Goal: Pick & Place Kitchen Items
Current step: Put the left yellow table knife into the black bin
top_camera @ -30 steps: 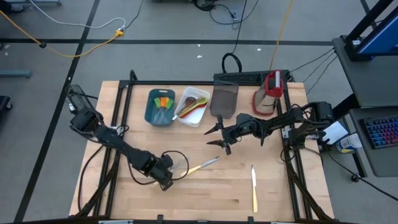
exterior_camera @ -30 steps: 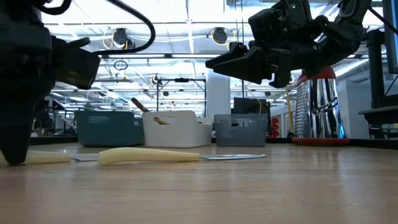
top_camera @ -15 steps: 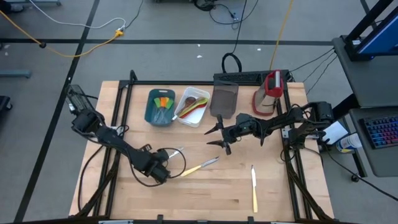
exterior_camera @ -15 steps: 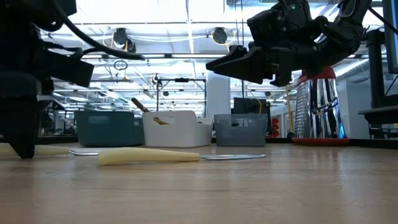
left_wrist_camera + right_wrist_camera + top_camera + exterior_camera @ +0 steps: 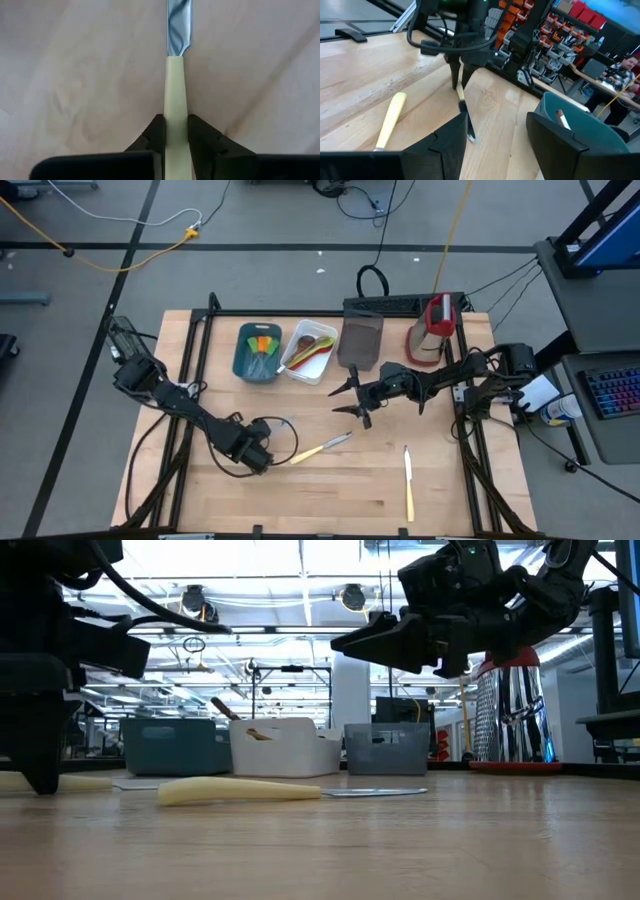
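A pale-handled knife (image 5: 175, 85) lies flat on the wooden table, its blade (image 5: 468, 126) pointing toward the table's middle. My left gripper (image 5: 257, 452) stands over its handle at the near left, shut on it; it also shows in the low view (image 5: 40, 775). A second pale-handled knife (image 5: 322, 446) lies just to its right, and a third (image 5: 408, 480) lies near the front right. My right gripper (image 5: 350, 396) hangs open above the table's middle, with nothing between its fingers (image 5: 445, 142). My left gripper pinches the knife's handle (image 5: 176, 102) between its two fingers (image 5: 156, 131), back from the blade end. The fingers come from above, pointing steeply down, and close across the handle. The knife lies flat on the table, blade away from the gripper.
At the far edge stand a teal tray (image 5: 243, 365) with coloured utensils, a white tray (image 5: 308, 370) with spoons and a grey-brown tray (image 5: 361, 340). A red-and-white upright grater (image 5: 432, 330) stands at the far right. Bare wood lies along the near edge.
My left gripper has tipped and turned at the wrist over the knife handle, its head shifting slightly toward the far edge. The knife in its grip has moved toward the far edge; the other two lie where they were.
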Available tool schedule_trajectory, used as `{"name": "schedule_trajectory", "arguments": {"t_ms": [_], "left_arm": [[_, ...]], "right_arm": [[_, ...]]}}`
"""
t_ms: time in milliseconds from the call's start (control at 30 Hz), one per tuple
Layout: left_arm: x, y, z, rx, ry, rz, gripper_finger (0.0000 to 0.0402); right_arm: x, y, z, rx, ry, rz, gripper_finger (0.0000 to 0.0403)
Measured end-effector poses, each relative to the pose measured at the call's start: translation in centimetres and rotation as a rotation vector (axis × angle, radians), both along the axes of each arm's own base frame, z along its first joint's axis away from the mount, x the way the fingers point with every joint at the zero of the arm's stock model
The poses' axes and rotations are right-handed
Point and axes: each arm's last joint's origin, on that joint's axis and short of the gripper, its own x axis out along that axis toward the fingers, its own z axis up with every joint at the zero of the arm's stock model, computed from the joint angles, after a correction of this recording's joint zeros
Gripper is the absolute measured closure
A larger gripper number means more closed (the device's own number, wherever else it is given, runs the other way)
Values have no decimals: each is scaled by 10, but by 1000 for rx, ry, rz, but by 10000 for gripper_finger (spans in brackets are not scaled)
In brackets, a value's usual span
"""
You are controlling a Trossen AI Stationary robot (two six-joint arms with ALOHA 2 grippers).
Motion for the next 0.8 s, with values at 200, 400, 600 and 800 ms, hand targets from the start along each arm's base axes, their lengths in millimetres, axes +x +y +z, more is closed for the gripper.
{"name": "schedule_trajectory", "arguments": {"t_ms": [200, 400, 600, 800], "left_arm": [[11, 6, 11, 127, -130, 24, 357], [29, 17, 36, 219, -271, 20, 345], [46, 37, 62, 309, -410, 10, 354], [63, 58, 82, 345, -538, -50, 344]], "right_arm": [[0, 0, 4, 1, -36, 0, 206], [1, 0, 5, 7, -48, 0, 206], [1, 0, 5, 165, -18, -18, 206], [0, 0, 0, 369, 86, -50, 206]]}}
